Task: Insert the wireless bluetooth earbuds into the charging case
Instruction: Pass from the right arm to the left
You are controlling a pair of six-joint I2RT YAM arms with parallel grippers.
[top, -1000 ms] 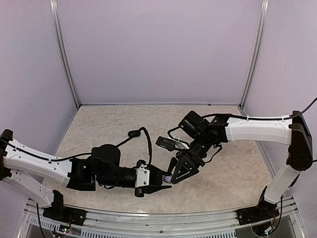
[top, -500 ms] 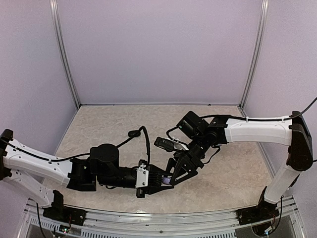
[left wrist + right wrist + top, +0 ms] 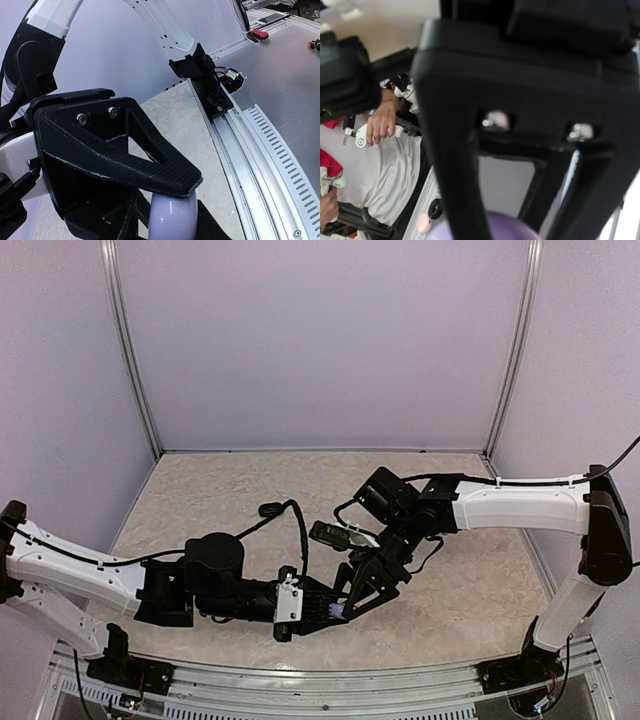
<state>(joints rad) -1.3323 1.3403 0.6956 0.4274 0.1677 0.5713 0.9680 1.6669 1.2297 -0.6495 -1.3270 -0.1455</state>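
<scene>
The lavender charging case (image 3: 340, 611) hangs well above the table's near middle, where both grippers meet. My left gripper (image 3: 333, 608) reaches in from the left and is part open around it. In the left wrist view the glossy rounded case (image 3: 172, 220) sits between my left gripper's (image 3: 171, 229) dark fingers. My right gripper (image 3: 353, 594) comes down from the upper right, and one ribbed finger (image 3: 150, 160) lies flat on the case's top. The right wrist view shows the case (image 3: 495, 231) as a blurred purple shape between the right gripper's (image 3: 512, 202) fingers. The earbuds are out of view.
A small black oval thing (image 3: 268, 508) lies on the beige tabletop (image 3: 220, 490) by the left arm's cable loop. The metal frame rail (image 3: 240, 150) runs along the near edge. Lilac walls (image 3: 320, 340) enclose three sides. A person in white (image 3: 375, 160) stands beyond the rail.
Both grippers have barely moved, with the lavender case still between them. The left jaws look no wider.
</scene>
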